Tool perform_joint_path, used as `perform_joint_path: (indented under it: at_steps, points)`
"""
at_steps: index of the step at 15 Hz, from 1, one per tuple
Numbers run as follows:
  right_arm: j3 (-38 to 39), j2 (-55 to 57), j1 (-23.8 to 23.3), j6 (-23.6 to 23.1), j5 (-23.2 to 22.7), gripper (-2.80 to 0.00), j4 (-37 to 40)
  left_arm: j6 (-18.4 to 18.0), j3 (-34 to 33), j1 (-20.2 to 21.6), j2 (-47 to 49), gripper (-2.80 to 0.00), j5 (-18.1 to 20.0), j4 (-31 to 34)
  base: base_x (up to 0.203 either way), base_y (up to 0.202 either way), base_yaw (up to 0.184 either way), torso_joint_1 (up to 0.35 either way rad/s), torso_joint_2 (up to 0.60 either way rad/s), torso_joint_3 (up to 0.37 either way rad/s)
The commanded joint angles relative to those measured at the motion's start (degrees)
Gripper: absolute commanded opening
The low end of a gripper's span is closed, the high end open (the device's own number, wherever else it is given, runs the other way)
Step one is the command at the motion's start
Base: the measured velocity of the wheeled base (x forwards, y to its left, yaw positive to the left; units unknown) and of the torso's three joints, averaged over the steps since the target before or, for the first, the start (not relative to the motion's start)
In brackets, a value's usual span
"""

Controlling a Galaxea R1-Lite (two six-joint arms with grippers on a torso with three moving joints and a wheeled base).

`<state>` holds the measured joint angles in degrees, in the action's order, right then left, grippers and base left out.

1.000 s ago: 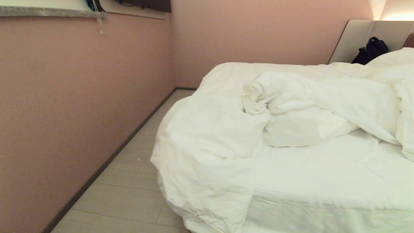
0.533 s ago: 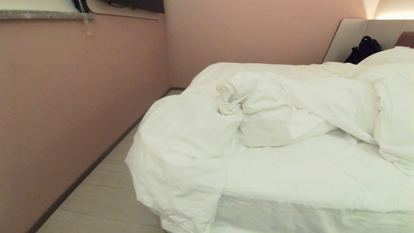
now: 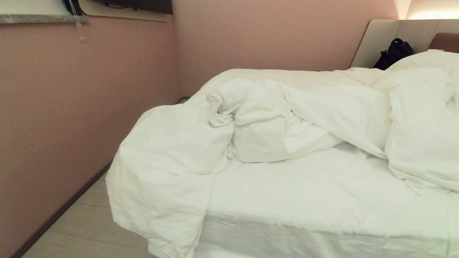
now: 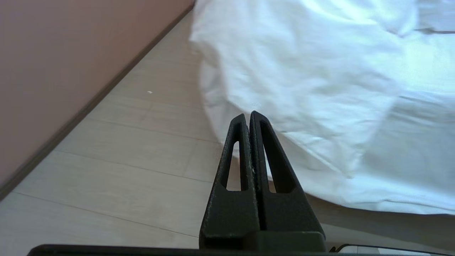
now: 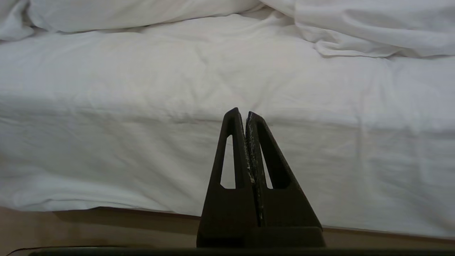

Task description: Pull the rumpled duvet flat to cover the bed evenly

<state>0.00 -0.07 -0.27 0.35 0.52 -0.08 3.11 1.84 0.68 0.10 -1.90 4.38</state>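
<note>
The white duvet lies bunched in thick folds across the far half of the bed, with one corner hanging over the bed's near left corner toward the floor. White sheet shows bare on the near part of the mattress. Neither arm appears in the head view. My left gripper is shut and empty, held above the floor just short of the hanging duvet corner. My right gripper is shut and empty too, facing the sheeted side of the mattress, with the duvet's folds beyond.
A pink wall runs along the left, with a strip of pale floor between it and the bed. A black bag rests against the headboard beside a pillow. The bed's brown base shows under the sheet.
The whole head view has shifted left, so the bed fills more of the picture and less floor shows: the camera moved, not the bedding.
</note>
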Motion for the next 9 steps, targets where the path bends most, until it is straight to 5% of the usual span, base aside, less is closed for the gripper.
perform_joint_path:
  at_steps: [1,5,9]
  points:
    - [0.0,0.1,0.0,0.0,0.0,-2.8,0.0,0.1,0.0,0.0,0.0,-2.8,0.0,0.0,0.0,-0.192,0.001,-0.001,0.0,-0.006]
    - [0.0,0.1,0.0,0.0,0.0,-2.8,0.0,0.1,0.0,0.0,0.0,-2.8,0.0,0.0,0.0,-0.158,-0.002,0.002,0.0,0.002]
    - [0.0,0.1,0.0,0.0,0.0,-2.8,0.0,0.2,0.0,0.0,0.0,-2.8,0.0,0.0,0.0,0.0,0.0,0.0,0.0,0.0]
